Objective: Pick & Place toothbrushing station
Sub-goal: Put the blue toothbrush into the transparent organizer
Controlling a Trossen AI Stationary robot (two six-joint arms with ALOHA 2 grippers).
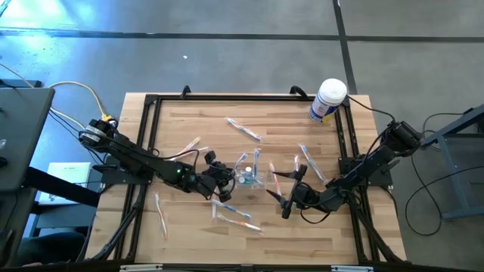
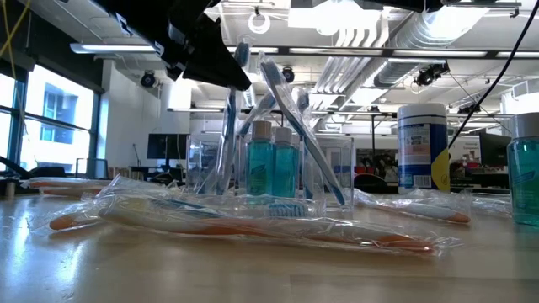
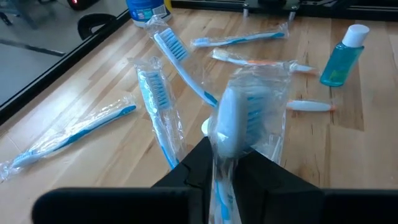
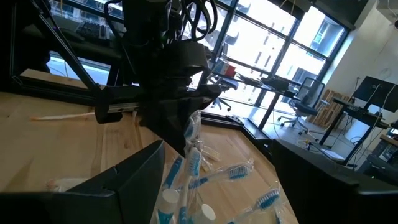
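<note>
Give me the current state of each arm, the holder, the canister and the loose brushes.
left gripper: shut on a wrapped toothbrush, close to the holder.
right gripper: open, empty, raised above the table right of the holder.
toothbrushing station: upright mid-table, brushes and teal bottles standing in it.
white canister: upright, far right corner.
loose toothbrushes: lying flat, scattered, still wrapped.
teal bottle: upright, apart from the holder.

wooden table | wrapped toothbrushes scattered | white canister at corner
</note>
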